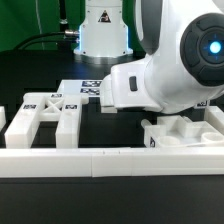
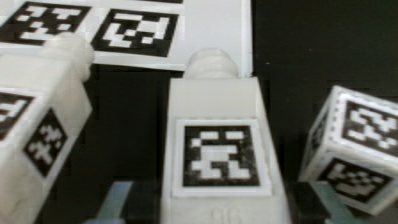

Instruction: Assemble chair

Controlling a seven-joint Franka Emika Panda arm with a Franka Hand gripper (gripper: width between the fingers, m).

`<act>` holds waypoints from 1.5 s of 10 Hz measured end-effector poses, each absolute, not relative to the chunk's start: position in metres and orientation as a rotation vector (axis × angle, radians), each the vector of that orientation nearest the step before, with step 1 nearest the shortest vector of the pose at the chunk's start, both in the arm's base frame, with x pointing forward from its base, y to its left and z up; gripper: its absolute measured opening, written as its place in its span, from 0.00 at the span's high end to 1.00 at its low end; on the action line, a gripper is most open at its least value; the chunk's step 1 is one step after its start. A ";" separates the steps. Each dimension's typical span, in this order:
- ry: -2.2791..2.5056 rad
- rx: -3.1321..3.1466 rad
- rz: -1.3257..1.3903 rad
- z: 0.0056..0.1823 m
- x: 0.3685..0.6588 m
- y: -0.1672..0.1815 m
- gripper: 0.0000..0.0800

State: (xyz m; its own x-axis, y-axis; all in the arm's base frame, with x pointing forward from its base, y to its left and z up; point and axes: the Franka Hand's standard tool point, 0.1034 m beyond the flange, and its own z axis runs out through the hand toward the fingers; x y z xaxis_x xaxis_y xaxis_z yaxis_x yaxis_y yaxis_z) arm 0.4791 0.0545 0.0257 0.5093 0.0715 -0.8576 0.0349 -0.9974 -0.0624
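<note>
Straddling a tagged chair post (image 2: 217, 120), end effector (image 2: 196, 212) jaws sit either side; can't tell if clamped. Post lies on desk (image 2: 134, 115), tip twd marker board (image 2: 107, 30), near it.

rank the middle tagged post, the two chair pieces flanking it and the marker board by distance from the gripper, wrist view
1. middle post, between the fingers of the gripper.
2. long flanking piece and blocky flanking piece, one on each side; too close to call.
3. marker board, beyond the post's tip.
</note>
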 end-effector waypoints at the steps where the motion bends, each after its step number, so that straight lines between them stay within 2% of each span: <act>1: -0.100 -2.687 1.537 0.044 0.489 0.052 0.64; 3: -0.093 -2.682 1.531 0.065 0.501 0.049 0.64; 7: -0.095 -2.746 1.411 0.058 0.514 0.051 0.64; 10: -0.132 -2.845 1.179 0.096 0.547 0.053 0.64; 11: -0.139 -2.902 1.041 0.100 0.562 0.056 0.64; 14: -0.128 -2.998 0.732 0.099 0.565 0.054 0.64; 15: -0.125 -3.030 0.596 0.099 0.574 0.056 0.64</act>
State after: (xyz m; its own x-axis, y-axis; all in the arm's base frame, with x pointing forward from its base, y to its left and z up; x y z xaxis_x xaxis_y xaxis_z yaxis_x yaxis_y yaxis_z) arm 0.5741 0.0561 0.0992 0.9223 0.0891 -0.3760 0.0694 -0.9954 -0.0657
